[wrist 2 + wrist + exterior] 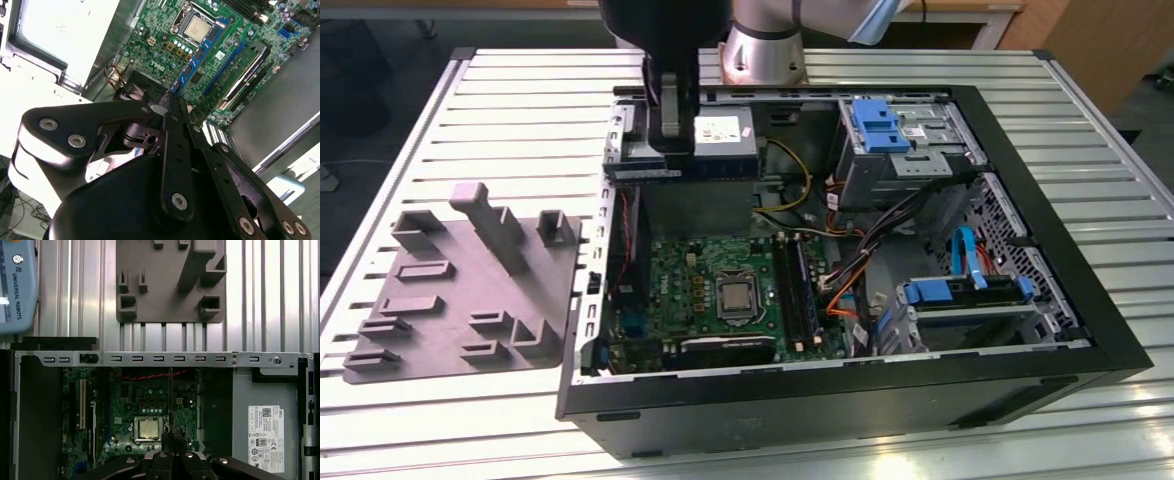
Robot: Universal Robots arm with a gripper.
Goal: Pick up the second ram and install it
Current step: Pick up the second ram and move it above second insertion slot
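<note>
Claw (pixel 170 439) pressed together, I'm pinching the memory stick (pixel 170 400), which the first wrist view shows edge-on as a thin dark line. I judge the grip is on one edge so the contact edge is free for a slot. In the exterior view my claw hangs at 11 o'clock of the open computer case (pixel 854 395), over the silver power box (pixel 724 135). Slots (pixel 809 295) lie toward 5 o'clock from it, well apart. One slot looks filled already. Grey tray (pixel 467 290) sits on the table (pixel 520 90), 9 o'clock of the case.
</note>
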